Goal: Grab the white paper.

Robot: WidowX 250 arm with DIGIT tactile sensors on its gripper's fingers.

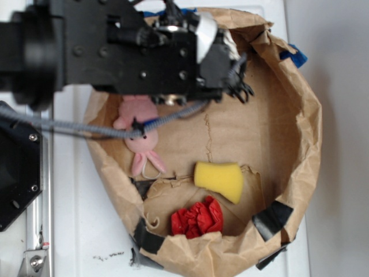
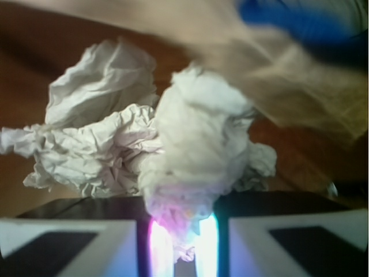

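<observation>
Already the white paper [image 2: 144,144] sat between the two pads of the end effector [image 2: 179,236], which was closed on a fold of it, at the upper rim of the brown paper bag [image 1: 300,133], its crumpled bulk stretching leftward.

Off-white paper [image 2: 115,138] with grey creases, a pink rabbit [image 1: 140,134], yellow sponge [image 1: 218,180], red wad [image 1: 198,218], brown bag [image 1: 288,115] patched with black tape [image 1: 272,218].

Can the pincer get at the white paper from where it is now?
Yes, it seems already there: in the wrist view the white paper sits between the fingers of the pincer, apparently pinched, with nothing in the way.
</observation>
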